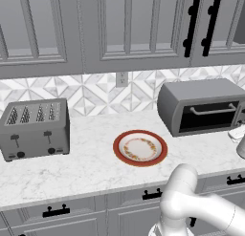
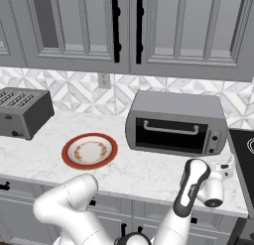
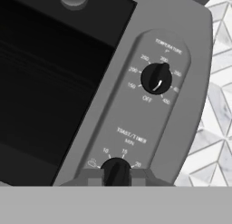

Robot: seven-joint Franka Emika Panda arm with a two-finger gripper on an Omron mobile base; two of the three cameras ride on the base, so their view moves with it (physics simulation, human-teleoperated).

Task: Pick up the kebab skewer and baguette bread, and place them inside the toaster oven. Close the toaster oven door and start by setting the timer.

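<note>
The grey toaster oven [image 1: 201,94] [image 2: 173,107] stands at the back right of the counter. Its dark glass door [image 1: 210,116] [image 2: 171,135] [image 3: 45,82] is shut. My gripper [image 1: 238,133] [image 2: 229,165] [image 3: 116,177] is at the oven's right control panel. In the hand view its fingertips flank the lower timer knob [image 3: 116,171] and press on it from both sides. The temperature knob [image 3: 156,79] sits above it. The kebab skewer and baguette bread are hidden from sight. The glass is too dark to see through.
A red-rimmed plate [image 1: 116,147] [image 2: 64,153] lies bare on the marble counter left of the oven. A four-slot toaster [image 1: 33,127] [image 2: 22,112] stands at the far left. A dark cooktop [image 2: 243,154] borders the oven's right side. Wall cabinets hang overhead.
</note>
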